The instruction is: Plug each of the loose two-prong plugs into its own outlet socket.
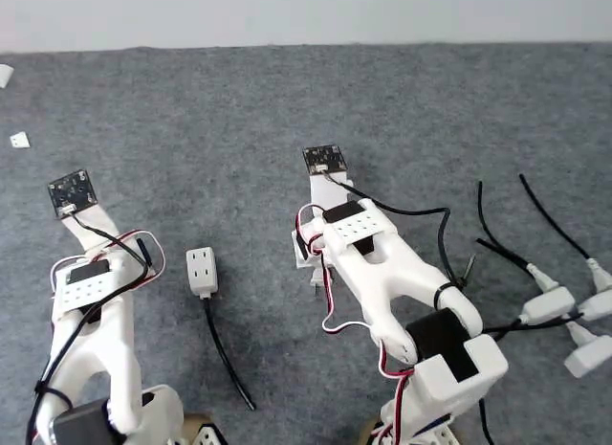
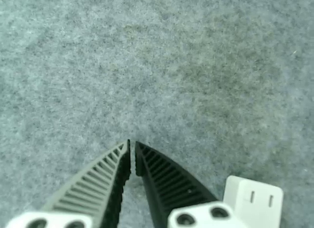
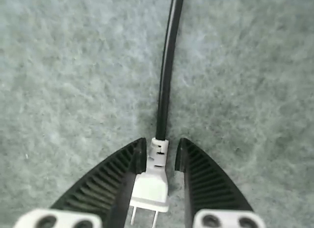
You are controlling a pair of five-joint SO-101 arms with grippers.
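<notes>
Mat [image 1: 382,100]: grey felt-like cover over the whole table. I expect it to give some friction, but not enough to anchor light parts.

Outlet block [image 1: 201,270]: white, with a black cord trailing toward the arm bases. It lies flat between the two arms, and its slots also show in the left wrist view [image 2: 252,201]. I judge it light and rigid, so it is likely to slide when a plug is pushed in and will want bracing.

Spare corded pieces [image 1: 550,303]: a white cluster with black leads at the right side of the table, well apart from the block. I cannot tell plugs from sockets there.

Left gripper [image 2: 132,143]: fingers pressed together with nothing between them, hovering over bare mat just beside the block.

Right gripper [image 3: 161,139]: jaws parted and straddling the plug. One finger [image 3: 128,171] touches its side and the other stands just off it, so it is not clamped yet.

Plug [image 3: 149,181]: white, lying flat on the mat between those fingers, its black cord [image 3: 167,66] running away from the wrist. I judge it light, hard and smooth-sided. I would hold the flat flanks of the body, ahead of the strain relief, never the cord, which looks springy enough to twist it.

Prongs [image 3: 143,217]: two thin blades pointing back toward the wrist. They would probably bend if they enter the slots crooked.
</notes>
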